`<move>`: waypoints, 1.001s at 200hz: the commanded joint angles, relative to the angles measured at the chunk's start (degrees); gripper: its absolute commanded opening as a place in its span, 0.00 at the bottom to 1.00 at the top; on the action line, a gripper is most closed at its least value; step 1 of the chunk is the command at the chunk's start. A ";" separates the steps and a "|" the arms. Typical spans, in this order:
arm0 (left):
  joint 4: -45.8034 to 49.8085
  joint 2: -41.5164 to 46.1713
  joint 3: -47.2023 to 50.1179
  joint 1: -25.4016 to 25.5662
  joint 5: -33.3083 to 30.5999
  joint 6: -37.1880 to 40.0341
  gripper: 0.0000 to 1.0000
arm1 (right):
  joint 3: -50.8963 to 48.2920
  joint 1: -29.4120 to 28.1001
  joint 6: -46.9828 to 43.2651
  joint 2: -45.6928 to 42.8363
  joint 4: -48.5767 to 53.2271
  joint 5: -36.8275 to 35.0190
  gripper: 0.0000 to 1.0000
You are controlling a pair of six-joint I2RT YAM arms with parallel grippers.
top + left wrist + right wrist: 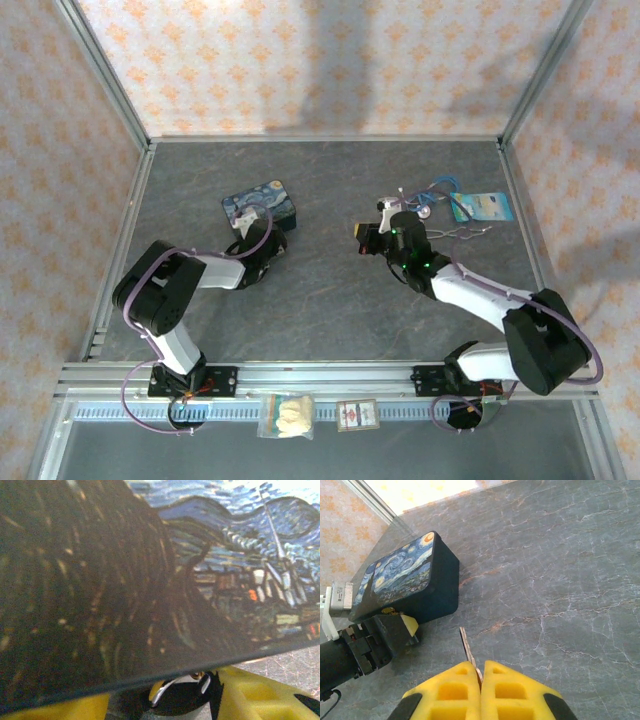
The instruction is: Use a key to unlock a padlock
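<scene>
**Yellow-fingered right gripper [480,666] pinches key [465,644] over grey table [560,555]**

Its two fingers are pressed together on the key, whose thin blade sticks out toward the far side, clear of the table. To the left, the left gripper [270,242] sits against the near edge of a painted blue tin [400,575]. A small dark padlock [182,696] with a silvery curve lies between that gripper's yellow fingers [260,695], under the tin's edge. Whether they clamp it cannot be told.
</scene>
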State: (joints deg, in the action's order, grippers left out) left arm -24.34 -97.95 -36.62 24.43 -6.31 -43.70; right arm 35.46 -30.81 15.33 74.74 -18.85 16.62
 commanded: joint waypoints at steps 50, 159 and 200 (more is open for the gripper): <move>-10.45 -5.40 -3.10 -2.93 10.21 3.60 0.39 | 2.48 0.13 -0.23 1.57 -1.08 -1.42 0.00; -15.44 -6.59 -1.70 -3.81 15.47 7.40 0.53 | 3.28 0.13 0.53 2.86 -1.38 -0.53 0.00; -15.83 -9.42 -3.58 -4.33 15.06 7.30 0.39 | 2.98 0.13 0.72 2.64 -1.88 -0.54 0.00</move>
State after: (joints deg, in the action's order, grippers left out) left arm -38.22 -104.25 -37.93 20.58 7.14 -36.80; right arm 37.21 -30.81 15.42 77.43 -18.87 16.49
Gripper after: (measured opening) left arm 0.439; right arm 0.045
